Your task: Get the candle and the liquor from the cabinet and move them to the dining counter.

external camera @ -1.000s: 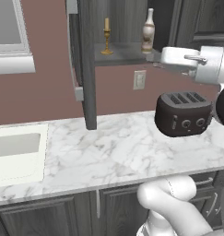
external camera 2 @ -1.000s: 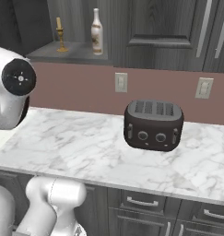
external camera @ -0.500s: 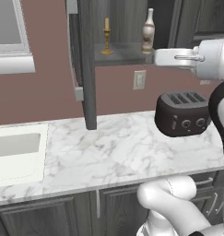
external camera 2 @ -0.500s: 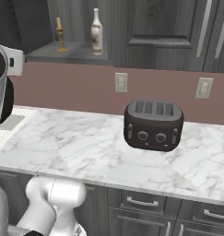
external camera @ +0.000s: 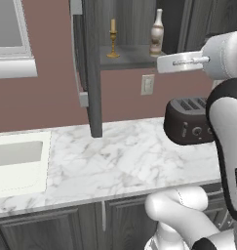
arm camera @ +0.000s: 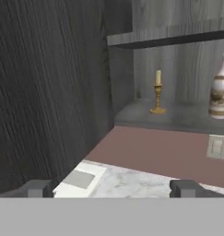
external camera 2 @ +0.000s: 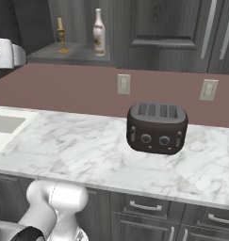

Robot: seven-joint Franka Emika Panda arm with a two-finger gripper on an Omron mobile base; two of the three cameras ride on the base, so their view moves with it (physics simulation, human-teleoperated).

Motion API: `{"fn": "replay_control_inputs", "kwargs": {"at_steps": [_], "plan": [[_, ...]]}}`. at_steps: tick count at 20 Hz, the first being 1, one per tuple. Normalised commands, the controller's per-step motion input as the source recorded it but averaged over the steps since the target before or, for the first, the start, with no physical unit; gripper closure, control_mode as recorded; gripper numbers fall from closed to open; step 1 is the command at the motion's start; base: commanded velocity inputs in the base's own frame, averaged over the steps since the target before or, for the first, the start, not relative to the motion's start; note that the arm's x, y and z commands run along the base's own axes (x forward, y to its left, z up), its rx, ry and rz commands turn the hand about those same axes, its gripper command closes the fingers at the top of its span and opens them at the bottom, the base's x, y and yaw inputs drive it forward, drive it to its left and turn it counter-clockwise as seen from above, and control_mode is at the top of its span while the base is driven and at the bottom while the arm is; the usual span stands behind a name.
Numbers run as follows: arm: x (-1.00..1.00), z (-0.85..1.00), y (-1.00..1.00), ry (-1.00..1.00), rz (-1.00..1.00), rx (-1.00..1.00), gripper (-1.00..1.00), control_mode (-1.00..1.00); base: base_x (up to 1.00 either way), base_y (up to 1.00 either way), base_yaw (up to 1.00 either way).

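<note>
The cabinet [external camera: 90,68] is standing open, its door swung out toward the room, and the arm is reaching up toward the lower shelf [external camera 2: 73,52]. The candle [arm camera: 157,92] is standing upright on that shelf, near the front edge. The liquor [arm camera: 220,87] is standing on the same shelf, well apart from the candle, on the side nearer the toaster [external camera 2: 157,127]. The dining counter is not appearing in these frames.

The gripper [arm camera: 112,188] is sitting at or just above shelf height and short of the shelf, with its fingers [arm camera: 37,189] spread wide apart and nothing between them. It is aiming roughly at the candle.

Judged step: approach and grasp of the candle.

1. The hand is needing to move forward and sideways until the fingertips are in line with the slim stem of the holder, above the round foot.
2. The approach is best made straight in from the shelf front, keeping the open door clear on one side and the liquor clear on the other.
3. The stem is needing to sit midway between the two fingers before closing; an off-centre closure is likely to tip the holder.
4. The grip is best placed on the brass stem, since the wax stick may slip or shift.
</note>
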Motion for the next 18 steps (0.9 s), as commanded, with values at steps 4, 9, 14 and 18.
{"fn": "replay_control_inputs", "kwargs": {"at_steps": [4, 9, 14, 18], "plan": [[0.00, 0.00, -0.23, 0.00, -0.29, -0.17, -1.00, -1.00, 0.00, 0.00, 0.00], [0.00, 0.00, -0.32, 0.00, -0.30, -0.12, -1.00, -1.00, 0.00, 0.00, 0.00], [0.00, 0.00, -0.37, 0.00, -0.29, -0.08, -1.00, -1.00, 0.00, 0.00, 0.00], [0.08, 0.00, -0.26, 0.00, -0.22, -0.01, -1.00, -1.00, 0.00, 0.00, 0.00]]}}
